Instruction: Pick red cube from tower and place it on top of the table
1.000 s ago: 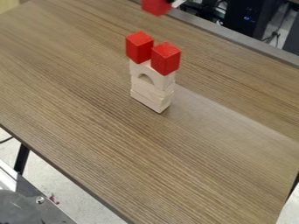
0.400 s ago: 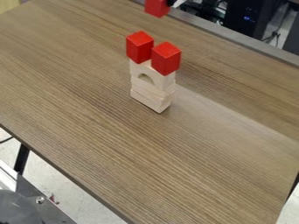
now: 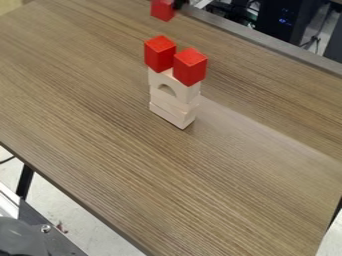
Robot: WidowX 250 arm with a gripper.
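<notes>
At the top edge of the camera view, the tip of my black gripper [image 3: 178, 4] shows against the right side of a red cube [image 3: 162, 10], shut on it. The held cube is beyond the tower, up and slightly left of it in the view. The tower [image 3: 175, 95] of pale wooden blocks stands upright on the brown wood-grain table [image 3: 100, 125]. Its upper block has an arch cut-out. Two more red blocks sit on top, a left one [image 3: 159, 54] and a right one [image 3: 190, 67], close together.
A grey strip [image 3: 267, 42] runs along the table's far right edge, with dark computer equipment [image 3: 288, 20] and cables behind it. At the lower left, past the table's edge, are a metal surface [image 3: 57, 237] and a rounded grey part [image 3: 20, 237].
My gripper and the held red cube have shifted left along the top of the view, after a slight rightward shift earlier. The tower and its two red blocks have stayed put.
</notes>
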